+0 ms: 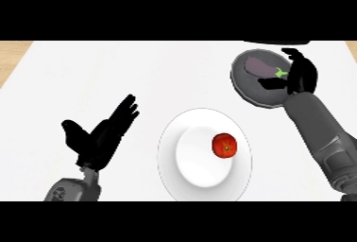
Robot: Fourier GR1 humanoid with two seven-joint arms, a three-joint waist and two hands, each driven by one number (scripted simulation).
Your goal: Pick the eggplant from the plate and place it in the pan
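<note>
The purple eggplant, green stem pointing right, lies inside the dark grey pan at the counter's far right. My right hand hovers over the pan's right side, just beside the stem end. Its fingers are relaxed and its thumb is spread below the eggplant, not curled round it. The white plate sits in the middle of the counter and holds only a red tomato. My left hand rests open at the lower left with its fingers straight, well away from the plate.
The white counter top stretches to the far left, where a strip of wooden surface shows beyond its edge. The pan's handle is hidden behind my right hand and arm.
</note>
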